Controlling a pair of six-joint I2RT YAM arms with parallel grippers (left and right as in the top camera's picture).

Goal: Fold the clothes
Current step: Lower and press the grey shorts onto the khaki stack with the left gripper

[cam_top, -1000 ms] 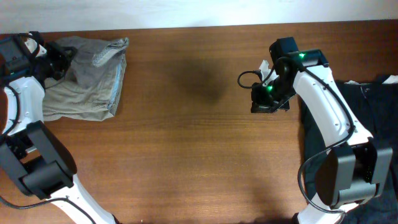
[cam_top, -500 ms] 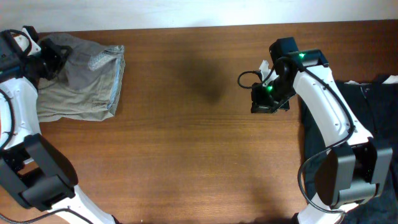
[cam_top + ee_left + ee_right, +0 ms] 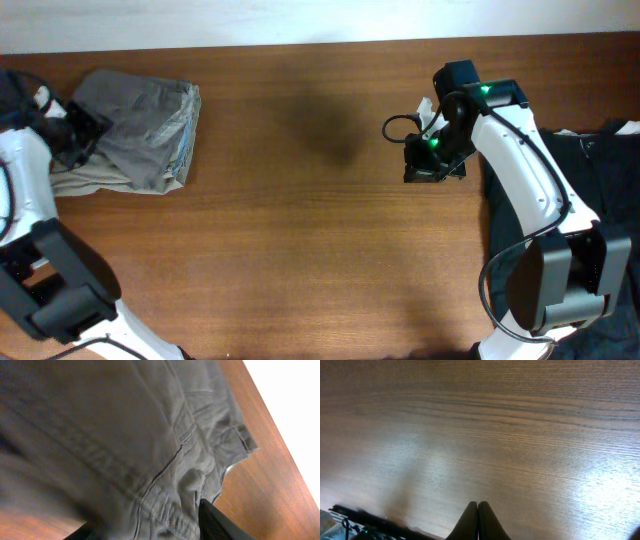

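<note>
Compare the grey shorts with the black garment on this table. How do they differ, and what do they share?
Colour: the grey shorts are mid-grey, the black garment black.
Place: the grey shorts lie at the left end on khaki shorts; the black garment lies at the right end.
View: the grey shorts show almost whole; the black garment is partly hidden by the right arm.
Both rest on the table.

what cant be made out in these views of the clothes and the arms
Overhead: the black garment is cut off by the right edge and partly covered by the right arm.
Overhead: the khaki shorts lie mostly under the grey shorts.
Left wrist: fabric fills the gap at the left end effector, so whether it grips the cloth is unclear.
</note>
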